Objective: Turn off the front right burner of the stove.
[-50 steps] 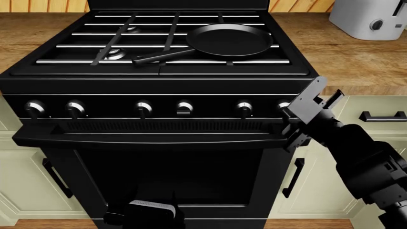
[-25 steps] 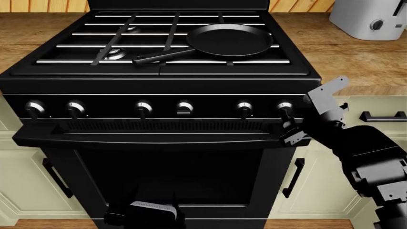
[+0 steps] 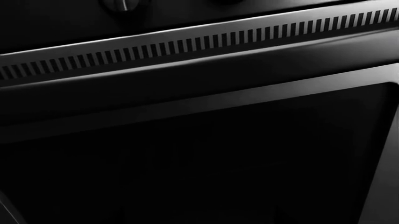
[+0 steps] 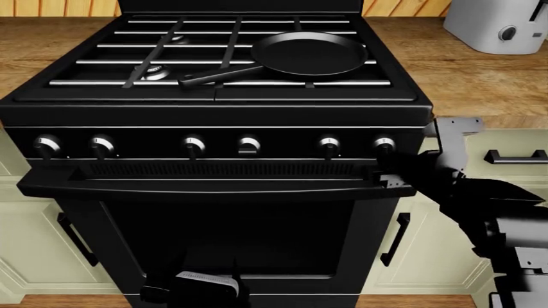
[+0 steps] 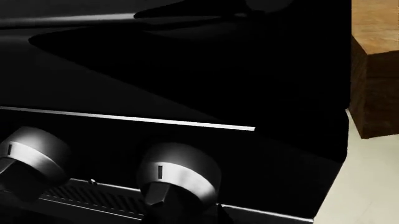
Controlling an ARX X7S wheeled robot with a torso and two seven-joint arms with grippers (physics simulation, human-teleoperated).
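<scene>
The glossy black stove [image 4: 214, 106] fills the head view, with six silver-faced knobs along its front. My right gripper [image 4: 387, 168] is at the rightmost knob [image 4: 383, 144], reaching in from the right. In the right wrist view that knob [image 5: 177, 172] sits just above my dark fingers [image 5: 187, 212], which close around its lower part. The neighbouring knob [image 5: 31, 156] is beside it. My left gripper [image 4: 199, 285] hangs low before the oven door [image 3: 187, 163]. Its fingers are lost in the dark there.
A black frying pan [image 4: 308, 54] rests on the right grates, handle pointing front left. A grey toaster [image 4: 501, 25] stands on the wood counter [image 4: 479, 77] at the right. Cream cabinets [image 4: 445, 256] with black handles flank the stove.
My right wrist has rolled clockwise at the rightmost knob and the arm has dropped lower. The knob, partly covered at first, is still in view. The left arm has not moved.
</scene>
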